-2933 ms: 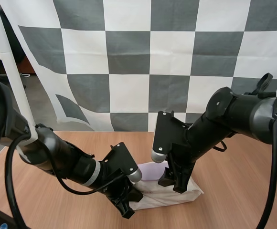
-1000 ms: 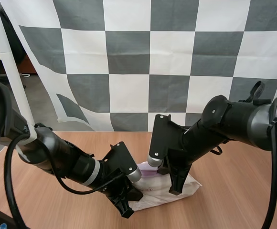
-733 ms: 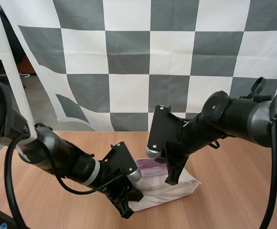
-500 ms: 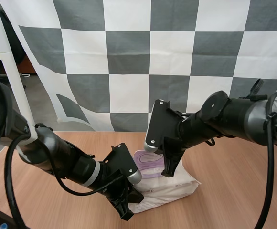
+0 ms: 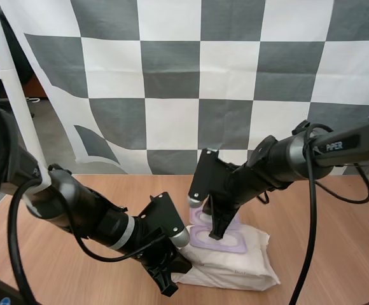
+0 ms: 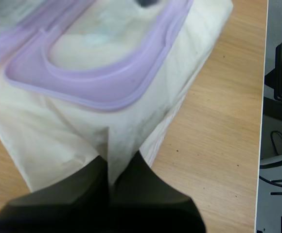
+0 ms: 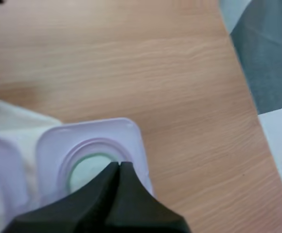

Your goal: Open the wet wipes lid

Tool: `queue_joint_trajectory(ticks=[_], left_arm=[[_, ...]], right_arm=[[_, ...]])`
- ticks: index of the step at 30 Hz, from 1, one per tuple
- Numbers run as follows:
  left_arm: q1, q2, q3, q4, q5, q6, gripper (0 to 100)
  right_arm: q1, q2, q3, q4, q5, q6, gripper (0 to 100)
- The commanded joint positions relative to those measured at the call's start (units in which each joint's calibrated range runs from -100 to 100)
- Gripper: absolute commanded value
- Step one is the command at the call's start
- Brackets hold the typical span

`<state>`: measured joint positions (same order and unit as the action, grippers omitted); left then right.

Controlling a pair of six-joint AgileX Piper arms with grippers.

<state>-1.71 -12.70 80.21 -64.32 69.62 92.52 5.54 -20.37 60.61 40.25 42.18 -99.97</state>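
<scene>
The wet wipes pack (image 5: 235, 267) lies on the counter (image 5: 318, 241) between the two arms, its purple lid (image 7: 87, 138) flipped open. The left pincer (image 6: 109, 167) pinches the pack's near end. The right pincer (image 7: 117, 166), fingers pressed together, points at the lid's inner face.

Lower middle of the high view: the left gripper (image 5: 170, 279) covers the near-left corner of the soft white wet-wipes pack (image 5: 235, 267), whose print (image 5: 238, 272) is too small to read. The right gripper (image 5: 217, 230) hides part of the lilac plastic lid (image 5: 197, 213).
</scene>
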Motion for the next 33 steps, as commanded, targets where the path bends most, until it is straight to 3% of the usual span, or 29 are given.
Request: queue_joint_trajectory(ticks=[1, 8, 12, 18, 19, 22, 24, 25, 31, 33], left_arm=[[0.04, 0.0, 0.0, 0.0, -1.1, 0.8, 0], [0.07, 0.0, 0.0, -0.1, -1.5, 0.8, 0], [0.07, 0.0, 0.0, -0.3, -1.5, 0.8, 0], [0.07, 0.0, -0.1, -1.8, -1.7, 0.8, 5], [0.07, 0.0, -0.5, -2.7, -1.5, 0.8, 13], [0.07, 0.0, -2.1, -3.2, -0.9, 0.7, 57], [0.07, 0.0, -2.5, -3.2, -1.2, -0.8, 93], [0.07, 0.0, -2.7, -3.2, -1.8, -1.3, 100], [0.07, -1.7, -3.3, -2.6, -2.1, -1.4, 100], [0.72, -4.7, -4.2, -2.6, -0.6, -1.6, 100]], right_arm=[[0.0, 1.8, -0.1, 0.2, -0.6, 0.0, 0], [0.0, 5.5, -0.1, 0.5, -1.1, 0.0, 0], [0.0, 1.2, -1.3, 0.1, -2.0, 0.0, 0], [0.0, -14.4, -4.1, -8.5, 3.5, 12.9, 0], [0.0, -19.2, -4.3, -13.7, 4.3, 17.9, 0], [0.0, -28.0, -4.8, -24.8, 10.3, 26.0, 0], [0.0, -32.1, -5.9, -30.7, 18.7, 32.0, 0], [0.0, -33.7, -6.5, -32.5, 22.7, 34.9, 0], [0.0, -45.1, -11.4, -33.2, 32.3, 42.0, 0], [0.0, -48.2, -14.3, -32.5, 34.3, 43.3, 0]])
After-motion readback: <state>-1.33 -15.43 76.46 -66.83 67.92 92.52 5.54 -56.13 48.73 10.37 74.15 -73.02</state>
